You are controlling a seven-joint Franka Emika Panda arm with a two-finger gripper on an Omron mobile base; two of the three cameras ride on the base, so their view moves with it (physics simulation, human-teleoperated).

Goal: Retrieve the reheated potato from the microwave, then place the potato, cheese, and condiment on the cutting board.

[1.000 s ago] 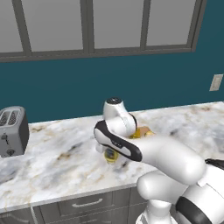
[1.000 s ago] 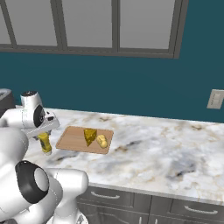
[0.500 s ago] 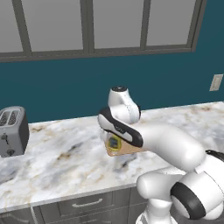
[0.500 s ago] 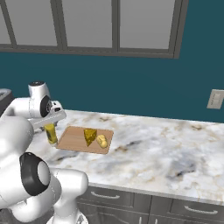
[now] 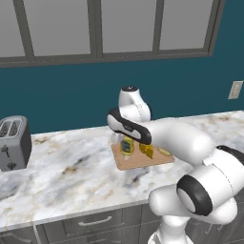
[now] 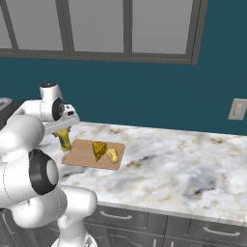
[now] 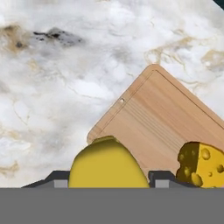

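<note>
My gripper (image 5: 127,142) is shut on the condiment (image 5: 127,146), a yellow bottle with a dark blue label band, held upright at the left end of the cutting board (image 5: 138,162). Whether the bottle touches the board I cannot tell. In the hand view the bottle's yellow body (image 7: 107,162) sits between my dark fingertips (image 7: 160,178), over the board's edge (image 7: 162,116). The cheese (image 5: 148,151) wedge and the pale potato (image 5: 165,152) lie on the board's right half. From the right base view: condiment (image 6: 63,139), cheese (image 6: 99,150), potato (image 6: 112,155). The microwave is out of view.
A grey toaster (image 5: 13,142) stands at the counter's far left. A wall outlet (image 6: 238,109) sits above the marble counter (image 6: 183,159) at the right. Windows run along the teal back wall. Drawers line the counter's front below.
The arm has carried the condiment to the right, from the bare counter left of the cutting board to the board's left end. Cheese and potato have stayed put.
</note>
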